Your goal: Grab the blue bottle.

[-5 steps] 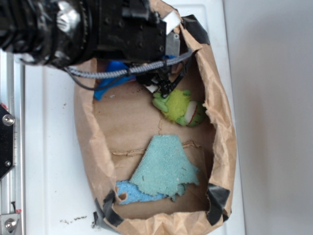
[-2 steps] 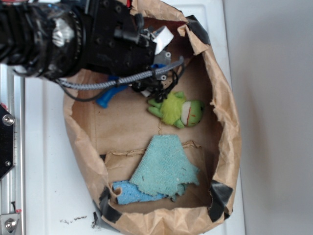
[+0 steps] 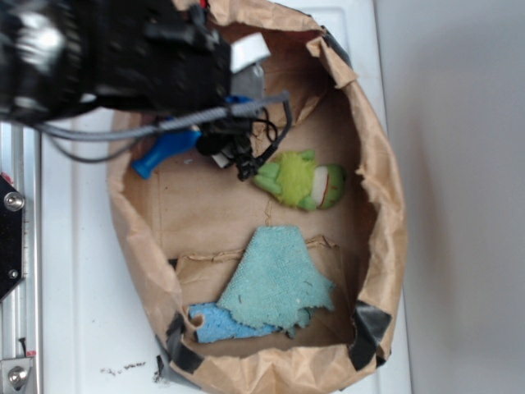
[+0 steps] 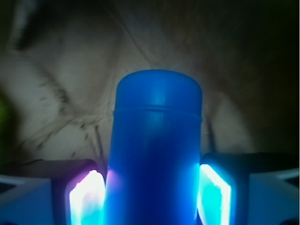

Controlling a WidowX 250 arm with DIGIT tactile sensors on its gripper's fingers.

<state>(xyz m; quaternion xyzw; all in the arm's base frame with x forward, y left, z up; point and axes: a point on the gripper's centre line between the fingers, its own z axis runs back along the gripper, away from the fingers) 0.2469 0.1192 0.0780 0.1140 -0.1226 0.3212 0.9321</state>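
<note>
The blue bottle (image 3: 164, 152) lies inside the brown paper bag (image 3: 384, 205), near its upper left wall, with its narrow end sticking out leftward from under the black arm. My gripper (image 3: 220, 141) is over its body and mostly hidden by the arm and cables. In the wrist view the blue bottle (image 4: 157, 150) fills the gap of my gripper (image 4: 150, 197), and the glowing pads (image 4: 84, 199) press close on both sides. The jaws are shut on the bottle.
A green plush (image 3: 302, 181) lies just right of the gripper. A teal ragged foam piece (image 3: 277, 281) covers part of a flat blue sponge (image 3: 215, 322) at the bag's near end. The bag's crumpled walls stand all round. A metal rail (image 3: 18, 263) runs along the left.
The arm has shifted left and the bottle has moved left with it. The bag has been pushed and has widened, and the green plush has rolled slightly.
</note>
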